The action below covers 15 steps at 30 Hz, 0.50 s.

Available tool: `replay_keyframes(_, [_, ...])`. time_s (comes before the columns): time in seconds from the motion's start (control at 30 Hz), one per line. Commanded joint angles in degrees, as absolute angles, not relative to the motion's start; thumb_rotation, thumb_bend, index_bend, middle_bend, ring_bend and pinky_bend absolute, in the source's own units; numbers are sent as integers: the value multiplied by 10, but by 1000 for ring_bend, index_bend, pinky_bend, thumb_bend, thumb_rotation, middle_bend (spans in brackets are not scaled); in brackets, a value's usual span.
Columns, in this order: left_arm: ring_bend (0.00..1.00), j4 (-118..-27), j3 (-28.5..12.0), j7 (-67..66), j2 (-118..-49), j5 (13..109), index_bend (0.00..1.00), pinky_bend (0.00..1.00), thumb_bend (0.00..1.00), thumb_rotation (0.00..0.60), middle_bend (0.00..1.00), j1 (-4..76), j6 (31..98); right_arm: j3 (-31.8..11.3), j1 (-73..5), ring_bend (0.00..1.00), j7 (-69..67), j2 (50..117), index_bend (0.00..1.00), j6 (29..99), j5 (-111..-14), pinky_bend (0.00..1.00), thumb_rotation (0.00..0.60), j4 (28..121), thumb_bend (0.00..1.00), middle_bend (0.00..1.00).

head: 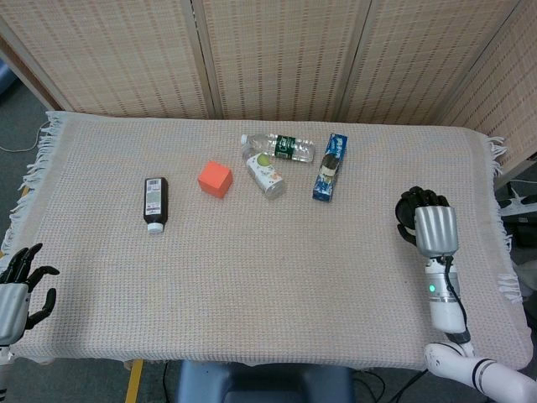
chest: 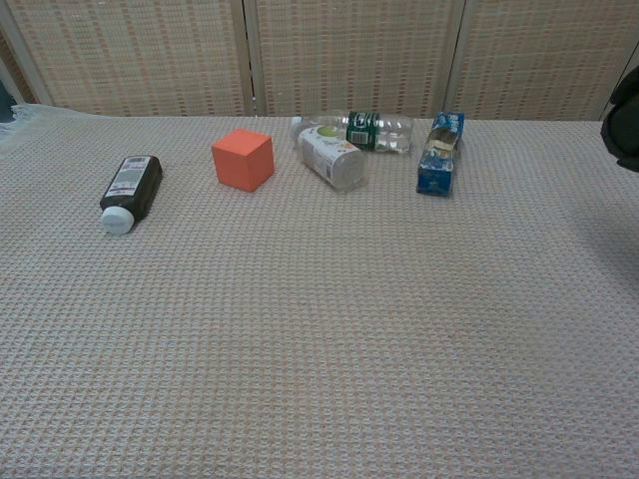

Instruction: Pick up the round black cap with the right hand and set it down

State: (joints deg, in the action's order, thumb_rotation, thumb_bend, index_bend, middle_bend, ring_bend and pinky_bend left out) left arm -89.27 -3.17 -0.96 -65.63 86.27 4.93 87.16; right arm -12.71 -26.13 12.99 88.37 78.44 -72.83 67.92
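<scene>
My right hand (head: 434, 228) hovers over the right side of the table, its dark fingers curled around the round black cap (head: 407, 227). From the head view the cap is mostly hidden under the hand. In the chest view the hand with the cap (chest: 626, 135) shows only as a dark shape cut off by the right edge. My left hand (head: 20, 287) hovers over the table's front left corner, fingers apart and holding nothing.
A dark bottle with a white cap (head: 155, 202) lies at the left. Toward the back middle are an orange cube (head: 216, 179), a small white bottle (head: 266, 175), a clear water bottle (head: 279, 147) and a blue packet (head: 331, 166). A woven cloth (head: 252, 285) covers the table.
</scene>
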Motion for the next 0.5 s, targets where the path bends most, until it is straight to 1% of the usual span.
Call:
replay_keyframes(0.03, [69,-893,-31,-10,-656,863,394,308,475,600,70,50,871,-110,-261,731,-72,795,812,664,-739,990,600,843,408,670])
replay_keyframes(0.13, [69,-893,-31,-11,-656,863,394,308,475,600,70,50,870,-107,-265,732,-142,749,812,615,-744,990,600,890,408,671])
replay_keyframes(0.23, [68,-894,-31,-11,-656,862,393,308,475,600,71,50,870,-106,-267,732,-133,734,812,607,-741,991,600,895,408,671])
replay_keyframes(0.37, [68,-894,-32,-11,-656,862,393,308,475,600,71,50,870,-111,-263,732,-31,756,812,643,-712,991,600,868,408,671])
replay_keyframes(0.47, [68,-894,-32,-11,-655,861,391,309,476,600,71,50,870,-120,-262,732,71,784,813,684,-680,991,600,839,408,671])
replay_keyframes(0.5, [68,-894,-32,-11,-655,861,391,309,475,600,71,50,870,-125,-261,732,113,800,813,710,-675,991,600,821,408,671])
